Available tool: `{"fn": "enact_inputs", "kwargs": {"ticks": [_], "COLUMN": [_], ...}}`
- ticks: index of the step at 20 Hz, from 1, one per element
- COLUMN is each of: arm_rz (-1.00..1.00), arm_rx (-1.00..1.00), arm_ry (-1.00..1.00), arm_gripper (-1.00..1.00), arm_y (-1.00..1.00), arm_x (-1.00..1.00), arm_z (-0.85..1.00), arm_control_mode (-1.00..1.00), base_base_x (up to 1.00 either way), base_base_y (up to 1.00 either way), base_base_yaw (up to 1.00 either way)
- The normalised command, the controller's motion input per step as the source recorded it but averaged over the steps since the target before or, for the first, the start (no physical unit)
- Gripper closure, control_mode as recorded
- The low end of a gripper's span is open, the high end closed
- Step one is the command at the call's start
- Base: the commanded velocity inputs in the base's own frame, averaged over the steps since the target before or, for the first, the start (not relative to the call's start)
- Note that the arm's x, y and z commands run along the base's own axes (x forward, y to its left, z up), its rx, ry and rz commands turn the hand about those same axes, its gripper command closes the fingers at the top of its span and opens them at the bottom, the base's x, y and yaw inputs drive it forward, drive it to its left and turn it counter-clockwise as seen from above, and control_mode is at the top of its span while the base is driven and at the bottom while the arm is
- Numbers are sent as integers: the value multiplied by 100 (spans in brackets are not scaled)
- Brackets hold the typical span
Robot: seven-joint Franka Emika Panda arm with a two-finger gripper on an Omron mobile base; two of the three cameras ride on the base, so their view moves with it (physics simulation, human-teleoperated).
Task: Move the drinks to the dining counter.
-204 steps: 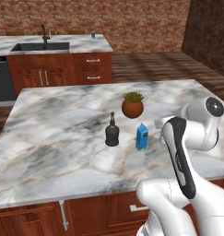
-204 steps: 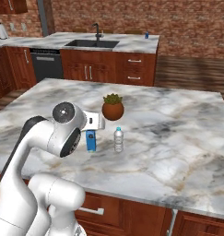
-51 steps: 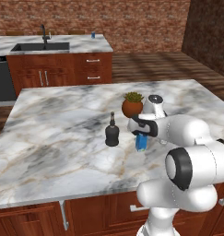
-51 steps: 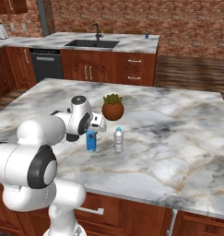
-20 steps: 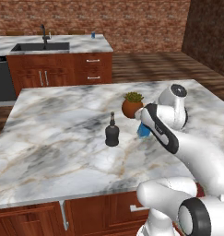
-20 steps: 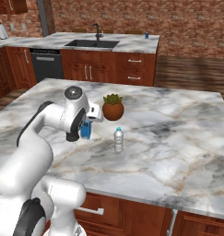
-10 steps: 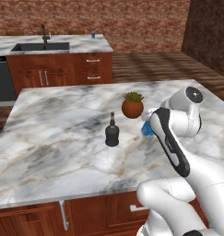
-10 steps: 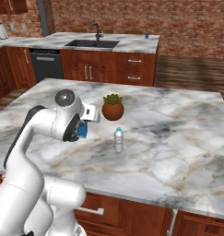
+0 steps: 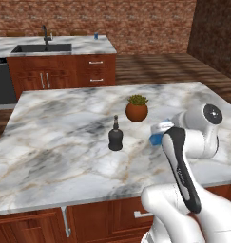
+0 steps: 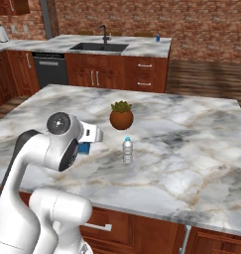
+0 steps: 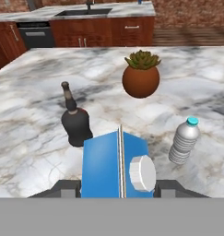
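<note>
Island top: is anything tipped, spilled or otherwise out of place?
Nothing is spilled. The squat black bottle, clear plastic water bottle and terracotta plant pot stand upright on the marble; the blue carton is off the surface, held in the claw.

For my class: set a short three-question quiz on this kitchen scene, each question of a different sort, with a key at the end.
1. True or false: the gripper is shut on the blue carton with white cap.
2. Multiple choice: what stands on the sinkless marble-topped island next to the squat black narrow-necked bottle? A) a kettle B) a round terracotta pot with green plant C) a toaster
3. Fill in: the clear plastic water bottle has a ____ cap.

Key: 1 true; 2 B; 3 blue. The small blue-and-white can already stands on the long marble dining counter with black sink.
</note>
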Motion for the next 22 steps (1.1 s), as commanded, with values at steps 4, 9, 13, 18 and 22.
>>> {"fn": "enact_inputs", "kwargs": {"ticks": [4, 9, 13, 18, 22], "arm_rz": [0, 0, 0, 0, 0], "arm_rx": [0, 0, 0, 0, 0], "arm_ry": [-3, 0, 0, 0, 0], "arm_gripper": [100, 100, 100, 100, 100], "arm_y": [0, 0, 0, 0, 0], "arm_x": [-9, 0, 0, 0, 0], "arm_z": [0, 0, 0, 0, 0], "arm_control_mode": [-100, -100, 100, 100, 100], "base_base_x": [0, 0, 0, -9, -31], "base_base_y": [0, 0, 0, -1, -7], "base_base_yaw": [0, 0, 0, 0, 0]}}
